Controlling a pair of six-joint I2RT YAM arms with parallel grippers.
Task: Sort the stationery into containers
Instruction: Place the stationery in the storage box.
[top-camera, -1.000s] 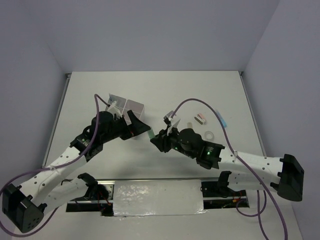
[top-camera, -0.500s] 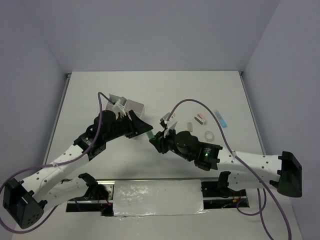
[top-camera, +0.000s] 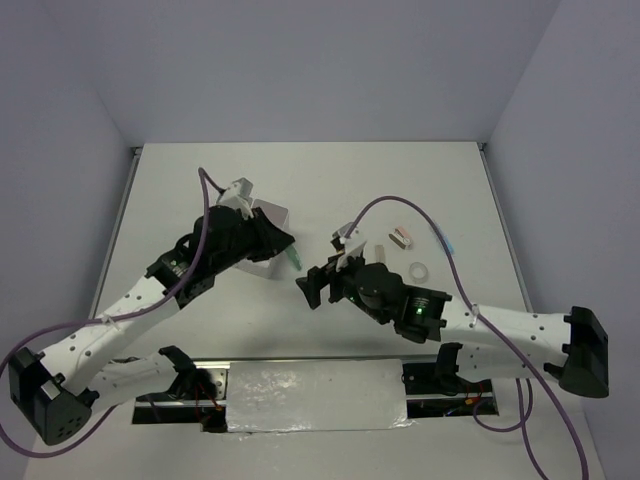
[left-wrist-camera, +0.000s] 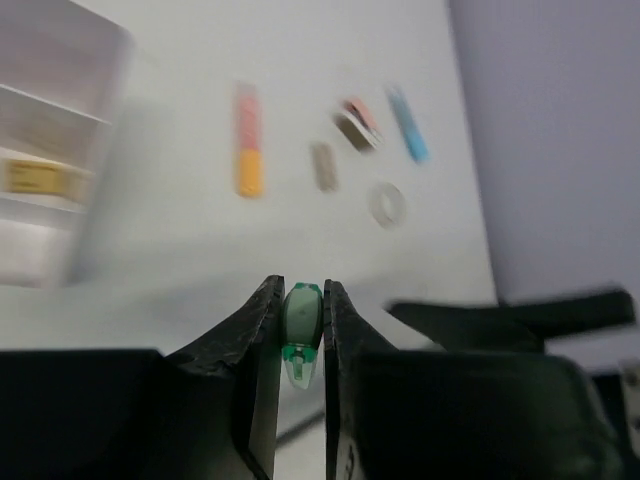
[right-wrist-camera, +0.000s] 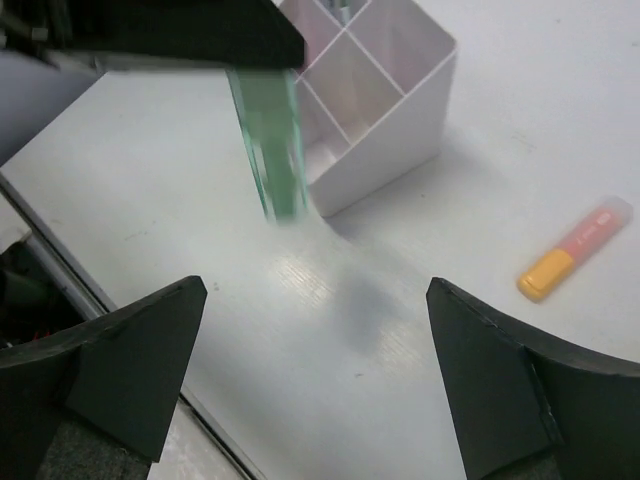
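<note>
Left gripper (left-wrist-camera: 301, 292) clamped on green marker (left-wrist-camera: 301, 322). Marker hangs in air over table (right-wrist-camera: 400, 340), just beside corner of four-compartment box (right-wrist-camera: 385, 135). Right gripper (right-wrist-camera: 315, 385) spread wide, empty, close by.

Judgement: centre marker over one compartment, lower tip inside walls, then release, staying clear of right gripper. Pink-orange marker (right-wrist-camera: 575, 248) lies loose on table.

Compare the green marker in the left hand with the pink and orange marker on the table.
Colour: the green translucent stubby marker is one colour; the pink stubby marker with an orange-yellow end is two. State: the green marker is clamped in the left hand; the pink one lies untouched. Pose: the green one hangs steeply; the pink one lies flat on the white table. Shared: both are stubby and outside the whitish divided plastic box.
</note>
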